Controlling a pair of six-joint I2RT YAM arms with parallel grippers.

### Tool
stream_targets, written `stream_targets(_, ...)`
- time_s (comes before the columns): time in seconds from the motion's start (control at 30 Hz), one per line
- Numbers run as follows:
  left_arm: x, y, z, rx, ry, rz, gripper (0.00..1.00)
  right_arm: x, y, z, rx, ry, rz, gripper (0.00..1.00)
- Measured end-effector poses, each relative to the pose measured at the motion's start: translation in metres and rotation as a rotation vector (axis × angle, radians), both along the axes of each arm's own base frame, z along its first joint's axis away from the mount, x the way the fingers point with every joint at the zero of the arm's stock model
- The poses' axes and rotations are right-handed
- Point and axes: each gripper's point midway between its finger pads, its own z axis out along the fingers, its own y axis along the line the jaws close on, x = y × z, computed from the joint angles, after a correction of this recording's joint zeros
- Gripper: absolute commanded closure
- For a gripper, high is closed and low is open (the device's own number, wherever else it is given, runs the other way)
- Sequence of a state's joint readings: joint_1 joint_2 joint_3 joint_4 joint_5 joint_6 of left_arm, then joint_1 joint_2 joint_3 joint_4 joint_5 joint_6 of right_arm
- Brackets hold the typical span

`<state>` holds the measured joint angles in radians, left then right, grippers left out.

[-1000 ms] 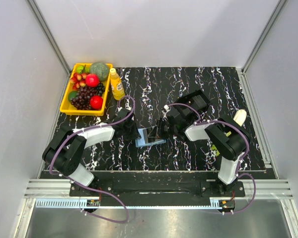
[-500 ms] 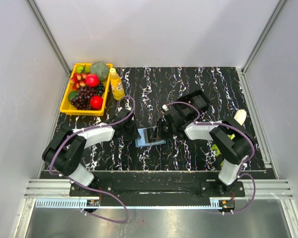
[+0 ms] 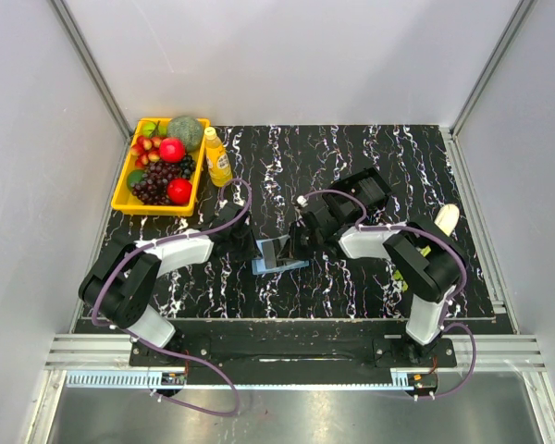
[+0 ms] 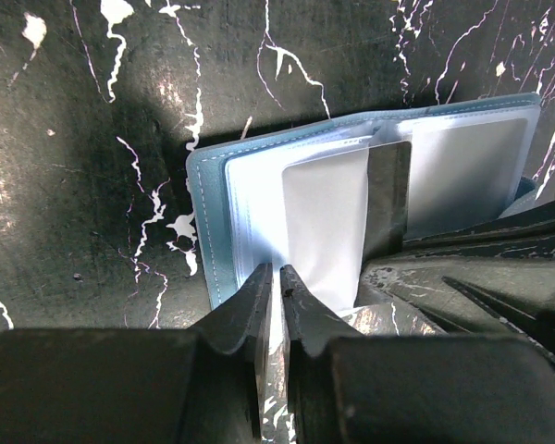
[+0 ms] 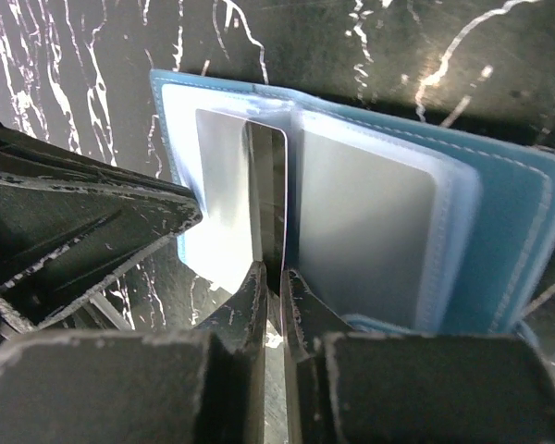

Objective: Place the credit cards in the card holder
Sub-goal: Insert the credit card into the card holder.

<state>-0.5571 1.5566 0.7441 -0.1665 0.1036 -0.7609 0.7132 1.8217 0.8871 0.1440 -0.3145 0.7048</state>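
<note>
The blue card holder (image 3: 285, 264) lies open on the black marbled table between my two arms. My left gripper (image 4: 277, 274) is shut on a clear inner sleeve (image 4: 324, 222) of the card holder (image 4: 208, 222), holding it up. From the opposite side my right gripper (image 5: 276, 272) is shut on the edge of a dark credit card (image 5: 266, 185), which stands on edge at the sleeve's mouth. That credit card (image 4: 389, 199) also shows in the left wrist view. A grey card (image 5: 365, 222) sits in a clear pocket on the right half of the card holder (image 5: 513, 231).
At the back left stands a yellow tray (image 3: 122, 190) of fruit, with a yellow bottle (image 3: 217, 157) beside it. A black box-like frame (image 3: 365, 190) sits behind the right arm. A banana (image 3: 447, 219) lies at the right.
My right gripper has closed its jaws onto the card and shifted slightly left toward the card holder. The left gripper stays shut on the sleeve.
</note>
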Motion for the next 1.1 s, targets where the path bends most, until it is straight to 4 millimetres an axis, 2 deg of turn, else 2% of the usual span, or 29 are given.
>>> stream_targets(0.13, 0.000, 0.000, 0.000, 0.001, 0.001, 0.000, 0.87, 0.000, 0.009, 0.000, 0.010, 0.009, 0.015, 0.82)
stream_targets(0.2, 0.000, 0.000, 0.000, 0.002, 0.001, 0.001, 0.87, -0.001, 0.010, 0.000, 0.013, 0.013, 0.017, 0.81)
stream_targets(0.3, 0.000, 0.001, 0.000, 0.003, 0.001, 0.001, 0.87, -0.001, 0.011, 0.000, 0.013, 0.015, 0.019, 0.72)
stream_targets(0.37, 0.000, 0.001, 0.000, 0.003, 0.000, 0.002, 0.86, -0.001, 0.011, 0.000, 0.012, 0.015, 0.019, 0.72)
stream_targets(0.53, 0.000, 0.001, 0.000, 0.005, -0.002, 0.004, 0.84, -0.001, 0.012, 0.003, -0.002, -0.010, 0.012, 0.64)
stream_targets(0.87, -0.003, 0.014, -0.002, 0.040, -0.015, 0.046, 0.81, 0.001, 0.006, 0.006, -0.028, -0.044, -0.004, 0.60)
stream_targets(1.1, -0.004, 0.019, -0.003, 0.046, -0.016, 0.056, 0.85, 0.000, 0.006, 0.006, -0.025, -0.045, -0.003, 0.60)
